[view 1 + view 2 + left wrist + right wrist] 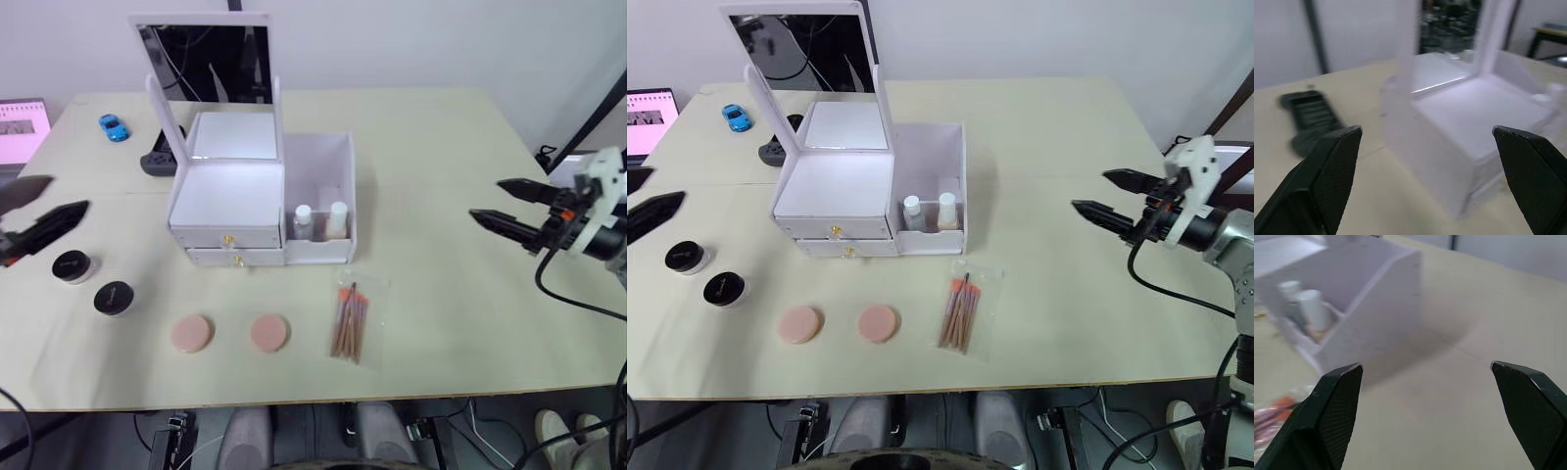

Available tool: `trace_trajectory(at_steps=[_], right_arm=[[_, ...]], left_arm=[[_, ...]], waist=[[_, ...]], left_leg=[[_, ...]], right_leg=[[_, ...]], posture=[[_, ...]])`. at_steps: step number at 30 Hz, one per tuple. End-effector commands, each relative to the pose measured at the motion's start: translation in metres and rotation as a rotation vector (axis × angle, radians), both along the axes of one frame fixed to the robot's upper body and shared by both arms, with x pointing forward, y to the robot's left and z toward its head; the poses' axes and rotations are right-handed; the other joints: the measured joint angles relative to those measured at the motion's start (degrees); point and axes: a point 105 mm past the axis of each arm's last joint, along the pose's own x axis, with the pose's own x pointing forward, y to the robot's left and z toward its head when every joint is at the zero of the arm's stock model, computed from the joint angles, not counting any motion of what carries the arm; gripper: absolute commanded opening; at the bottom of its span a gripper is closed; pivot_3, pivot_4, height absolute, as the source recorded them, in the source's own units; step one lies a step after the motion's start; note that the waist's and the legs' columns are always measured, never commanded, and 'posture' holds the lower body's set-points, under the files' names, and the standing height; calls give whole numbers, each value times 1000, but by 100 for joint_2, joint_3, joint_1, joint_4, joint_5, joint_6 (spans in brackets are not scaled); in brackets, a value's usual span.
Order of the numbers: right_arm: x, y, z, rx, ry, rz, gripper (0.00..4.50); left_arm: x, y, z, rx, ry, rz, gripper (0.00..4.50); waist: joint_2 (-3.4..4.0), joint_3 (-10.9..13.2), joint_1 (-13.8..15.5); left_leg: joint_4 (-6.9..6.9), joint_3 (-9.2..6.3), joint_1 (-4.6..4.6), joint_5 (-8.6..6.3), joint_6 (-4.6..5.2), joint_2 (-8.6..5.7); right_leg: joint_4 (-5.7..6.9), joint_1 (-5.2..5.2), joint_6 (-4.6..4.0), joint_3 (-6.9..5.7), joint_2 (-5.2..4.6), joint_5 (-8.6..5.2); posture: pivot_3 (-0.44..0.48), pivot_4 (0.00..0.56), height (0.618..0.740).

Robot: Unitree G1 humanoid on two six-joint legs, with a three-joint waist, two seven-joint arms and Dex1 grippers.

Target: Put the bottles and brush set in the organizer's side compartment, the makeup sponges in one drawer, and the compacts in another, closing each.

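**Bottles stowed; brush set, sponges and compacts still on the table**

The organizer [260, 201] stands at mid-table with its mirror lid raised at twelve o'clock. Its side compartment [323, 196], on the three o'clock flank of the drawer block, already holds the two bottles [319, 220], upright and side by side at the front of the compartment. The rest of that compartment looks bare. Both drawers [227, 247] are pushed in, their small gold knobs facing six o'clock; what they hold cannot be seen.

The brush set [349, 321], in its clear sleeve, lies flat on the table at about five o'clock from the organizer, just below the side compartment. The two makeup sponges [230, 333], round and pink, lie apart from each other at six to seven o'clock. The two compacts [93, 282], round with black lids, sit close together at eight o'clock, well apart from the drawers.

So by my reading only the bottle step is finished; the brush set, both drawer loads and the closing remain.

The left gripper [39, 223] hovers at nine o'clock, well above the compacts, jaws spread and empty. The right gripper [1117, 196] hangs at three o'clock, well apart from everything, jaws likewise parted and holding nothing.

Beyond the organizer, at ten to eleven o'clock, lie a dark game controller [159, 157] and a small blue toy car [114, 127].
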Motion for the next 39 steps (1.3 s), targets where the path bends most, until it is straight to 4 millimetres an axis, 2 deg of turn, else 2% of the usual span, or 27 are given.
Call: trace_trajectory(at_steps=[1,6,9,12,14,18,19,22,27,29,32,39], right_arm=[[-15,27,11,-55,-43,72,4431],[-36,49,10,-72,-1,110,4431],[-51,61,9,-80,34,129,4431],[-71,75,8,-62,99,180,4500],[-82,80,0,-84,163,194,4500],[-99,91,-16,-55,272,210,4500],[-101,93,-20,-21,306,206,4500],[-106,102,-29,90,402,185,4500],[-102,100,-58,164,615,26,4500],[-104,99,-72,161,705,-31,4500],[-111,102,-87,220,858,-69,4500],[-93,96,-103,324,922,-178,4500]], left_arm=[[-14,-71,8,46,61,-310,4500],[-20,-125,2,112,176,-497,4500],[-33,-152,-6,202,297,-613,4500],[-38,-174,-5,256,339,-668,3618],[-41,-186,-9,287,367,-699,2630],[-61,-193,-30,301,640,-859,449],[-67,-196,-39,301,713,-895,41],[-74,-203,-52,282,820,-937,41],[-63,-214,-76,305,846,-824,41],[-52,-216,-93,330,856,-714,41],[-50,-226,-109,314,879,-667,41],[-42,-244,-128,223,891,-557,41]], waist=[[-1,0,3],[-3,1,-13],[-4,2,-25],[-7,3,-16],[-7,2,-11],[-17,0,-18],[-21,2,-22],[-26,4,-17],[-35,8,-19],[-34,7,-17],[-38,8,-10],[-42,6,-5]], left_leg=[[1,0,-2,0,0,0],[11,-4,0,0,1,-4],[14,-14,4,1,2,-4],[17,-20,5,1,2,-5],[19,-29,5,1,2,-7],[19,-33,5,1,2,-10],[19,-32,4,1,2,-11],[23,-35,4,1,2,-11],[30,-41,4,1,2,-15],[29,-41,4,1,2,-17],[29,-46,1,2,3,-21],[32,-49,0,2,3,-22]], right_leg=[[-2,1,0,0,0,0],[-1,8,5,2,3,-2],[6,11,6,2,11,-3],[7,14,6,2,13,-3],[4,21,6,1,15,-3],[-2,27,8,1,14,-5],[-3,25,8,1,13,-5],[-4,27,8,1,13,-5],[-8,32,7,2,12,-4],[-11,33,6,3,8,-4],[-11,35,6,3,9,-4],[-12,37,7,4,12,-4]], posture=[[0,150,725],[0,150,725],[0,150,725],[0,150,725],[0,150,725],[0,150,725],[0,150,725],[0,150,725],[0,150,725],[0,150,725],[0,150,725],[0,150,725]])
